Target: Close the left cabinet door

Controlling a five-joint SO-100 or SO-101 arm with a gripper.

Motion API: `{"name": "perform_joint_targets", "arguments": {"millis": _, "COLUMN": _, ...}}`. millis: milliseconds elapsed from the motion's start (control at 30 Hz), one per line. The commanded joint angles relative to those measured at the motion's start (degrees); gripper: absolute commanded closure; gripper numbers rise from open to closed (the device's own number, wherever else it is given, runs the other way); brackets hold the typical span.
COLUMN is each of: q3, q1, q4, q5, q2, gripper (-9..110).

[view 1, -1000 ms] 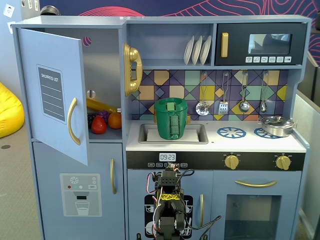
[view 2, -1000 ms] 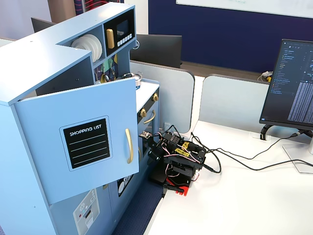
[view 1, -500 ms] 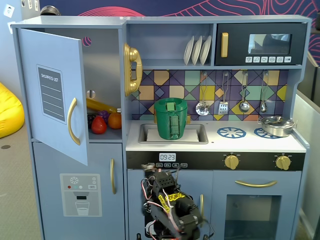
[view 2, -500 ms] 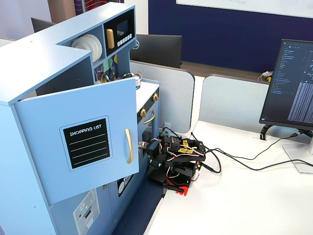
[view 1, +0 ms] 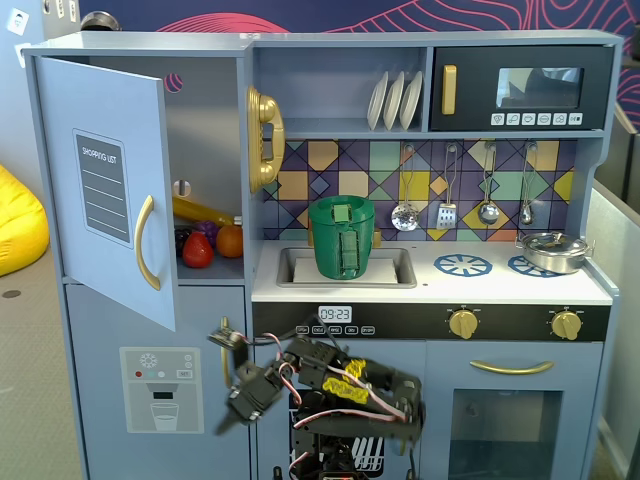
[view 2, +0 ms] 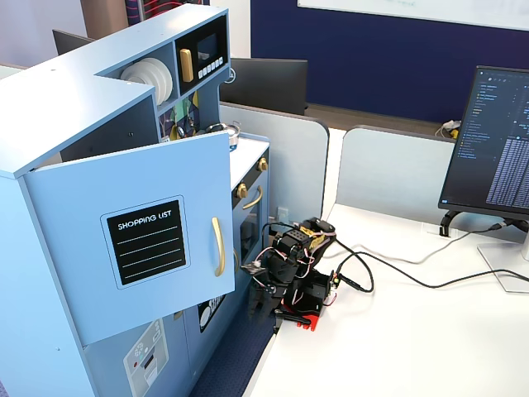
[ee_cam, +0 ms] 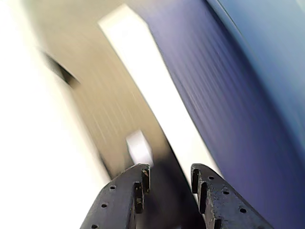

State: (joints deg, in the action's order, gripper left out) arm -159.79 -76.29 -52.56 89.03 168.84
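Between the two black fingers (ee_cam: 138, 188) seen at the bottom of the wrist view, a narrow gap is left and nothing is held; the gripper (ee_cam: 167, 179) is shown slightly parted and empty. Beyond the tips, the picture is heavily blurred, and only what may be a blue panel at right and pale streaks at left can be made out. From a fixed view, the gripper (view 1: 232, 400) is seen low in front of the toy kitchen (view 1: 420, 290), beside the ice-dispenser graphic (view 1: 160, 388), with the arm (view 1: 340, 390) folded and wrapped in loose wires. Above it, well apart from the gripper, the left cabinet door (view 1: 105, 190) is swung wide open, its shopping-list panel (view 1: 101, 187) and gold handle (view 1: 146, 243) facing outward. Behind the door, toy fruit (view 1: 208, 240) is shown on the shelf. In another fixed view, a monitor (view 2: 494, 141) is seen on the white desk (view 2: 413, 331).
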Motion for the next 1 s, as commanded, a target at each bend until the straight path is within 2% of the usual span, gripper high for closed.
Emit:
{"name": "perform_joint_targets", "arguments": {"millis": 0, "q3": 11.9, "q1": -7.6, "q4": 13.2, "q5": 4.6, "q2": -10.5, "gripper": 102}}
{"name": "perform_joint_targets", "arguments": {"millis": 233, "q3": 28.5, "q1": -16.1, "q4": 25.3, "q5": 8.3, "q2": -26.3, "gripper": 102}}
{"name": "perform_joint_targets", "arguments": {"millis": 500, "q3": 45.0, "q1": -18.5, "q4": 27.5, "q5": 12.4, "q2": -39.1, "gripper": 102}}
{"name": "perform_joint_targets", "arguments": {"millis": 733, "q3": 56.8, "q1": -14.5, "q4": 26.5, "q5": 16.3, "q2": -46.6, "gripper": 102}}
{"name": "perform_joint_targets", "arguments": {"millis": 967, "q3": 56.8, "q1": -8.4, "q4": 25.3, "q5": 18.6, "q2": -45.6, "gripper": 102}}
